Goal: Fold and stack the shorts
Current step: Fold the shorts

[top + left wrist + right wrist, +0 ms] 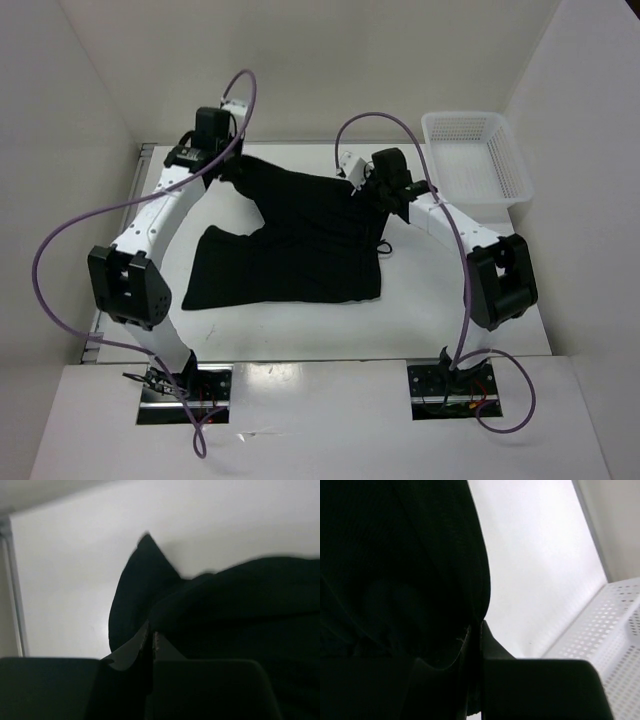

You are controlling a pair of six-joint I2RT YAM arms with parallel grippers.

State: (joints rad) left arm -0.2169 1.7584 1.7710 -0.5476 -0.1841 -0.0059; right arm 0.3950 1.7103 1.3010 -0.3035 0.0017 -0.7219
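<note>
A white surface (300, 330) boxed in by pale walls (80, 100) carries everything here. The left hand (151, 635) is clenched on a far corner of the shorts (300, 250). Dark cloth is gathered right at its tips, and a loose point of fabric stands up just beyond them. From there the shorts spread toward the arm bases and across to the right hand (476, 630), which is clenched on the opposite far corner with cloth bunched to its left. The drawstring (383, 246) curls off the edge just near of that hand. The basket (475, 160) sits to the right of that hand and apart from it.

Both grips look thin and close to the hem, so a quick pull could let a corner slide out. If one hand travels faster than the other, the fold would probably land skewed. The part lying flat may drag and wrinkle. A wide swing of the right arm could knock the basket.
</note>
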